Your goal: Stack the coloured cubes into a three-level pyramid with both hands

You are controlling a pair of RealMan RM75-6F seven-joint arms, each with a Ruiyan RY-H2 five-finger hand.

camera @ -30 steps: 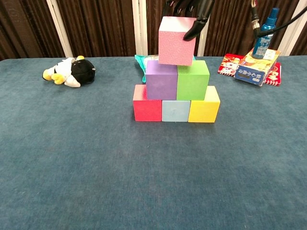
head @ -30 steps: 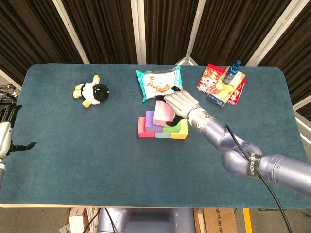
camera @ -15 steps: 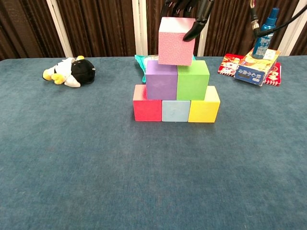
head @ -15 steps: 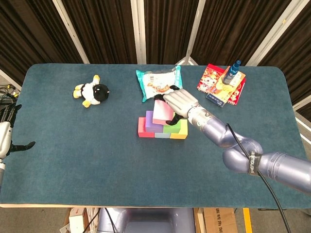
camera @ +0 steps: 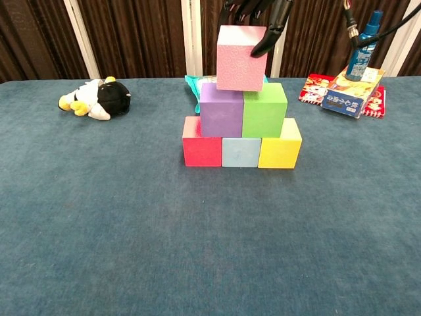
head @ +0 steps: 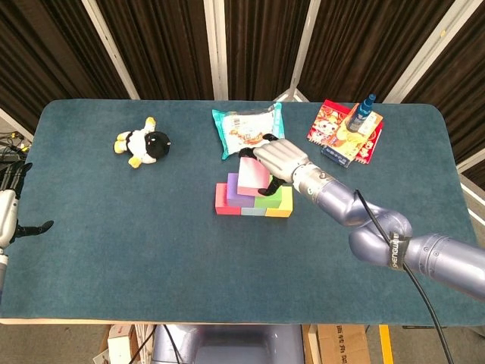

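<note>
The pink cube [camera: 242, 58] is pinched from above by the right hand [head: 282, 159], just above the purple cube [camera: 222, 110] and green cube [camera: 264, 109]. It should be centred over their seam before the fingers are eased straight apart.

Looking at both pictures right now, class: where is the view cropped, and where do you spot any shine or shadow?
Chest view: the right hand is cut off by the top edge above the pink cube, and the red cube shows a faint sheen. Head view: lighting is even, with only a soft shadow beside the cubes; the left hand is cropped at the left edge.
</note>
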